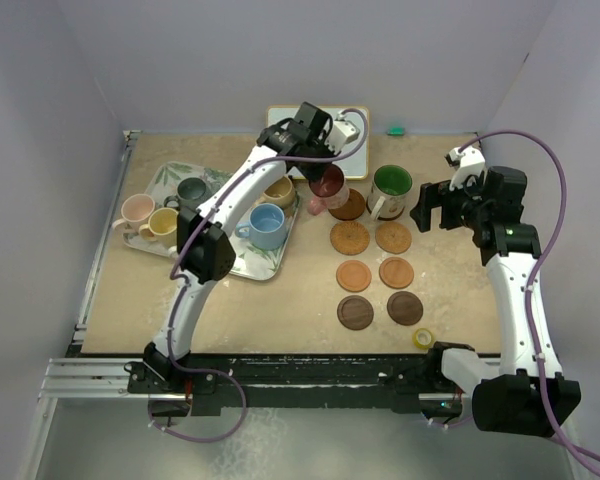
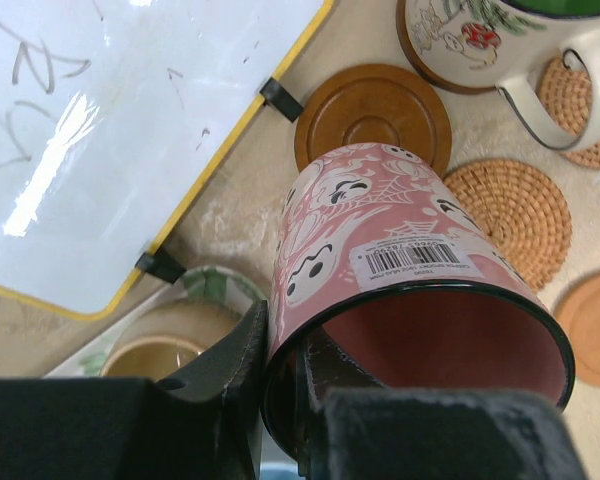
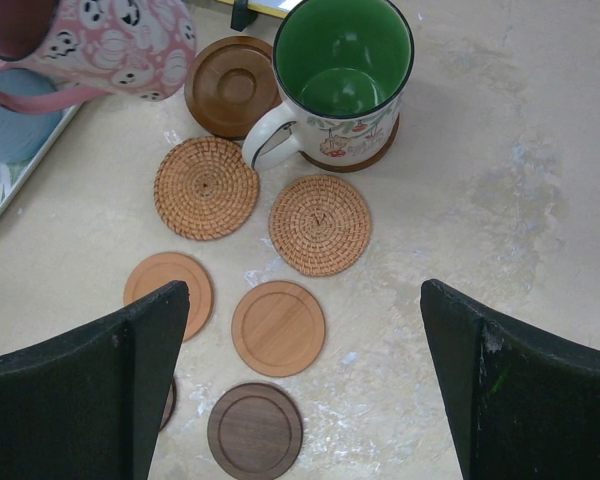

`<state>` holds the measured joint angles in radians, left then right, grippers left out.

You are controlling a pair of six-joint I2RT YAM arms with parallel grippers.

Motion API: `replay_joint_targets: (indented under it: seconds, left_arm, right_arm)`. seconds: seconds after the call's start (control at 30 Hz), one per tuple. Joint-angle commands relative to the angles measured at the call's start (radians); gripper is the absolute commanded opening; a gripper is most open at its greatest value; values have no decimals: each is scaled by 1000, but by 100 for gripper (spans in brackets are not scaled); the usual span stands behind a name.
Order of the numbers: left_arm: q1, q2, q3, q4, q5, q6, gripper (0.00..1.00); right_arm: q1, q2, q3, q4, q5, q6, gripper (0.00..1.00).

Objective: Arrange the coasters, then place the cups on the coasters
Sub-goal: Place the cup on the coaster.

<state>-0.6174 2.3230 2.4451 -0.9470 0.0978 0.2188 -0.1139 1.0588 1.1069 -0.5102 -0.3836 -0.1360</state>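
My left pincer (image 2: 285,352) is clenched on the rim of the pink ghost mug (image 2: 380,230), which hangs tilted over the bare brown coaster (image 2: 375,110) near the table's (image 1: 450,290) far edge. My right pincer (image 3: 300,300) stands released. A rim hold may slip, or the mug may knock the green mug (image 3: 342,60) alongside. I count eight coasters and eight mugs, six on the tray (image 1: 165,172).
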Motion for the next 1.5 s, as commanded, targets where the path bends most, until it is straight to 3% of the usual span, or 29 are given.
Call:
replay_joint_targets:
  seconds: [0.0, 0.6, 1.2, 1.47]
  left_arm:
    - [-2, 19, 108, 168, 48, -32, 3]
    - [-2, 148, 152, 280, 106, -54, 3]
    - [-2, 190, 158, 263, 95, -39, 3]
    - [-1, 199, 145, 252, 98, -36, 16]
  right_arm:
    - [-6, -15, 9, 30, 5, -2, 100]
    - [-6, -9, 9, 34, -6, -1, 100]
    - [-7, -16, 8, 36, -12, -1, 100]
    - [-6, -18, 8, 36, -14, -1, 100]
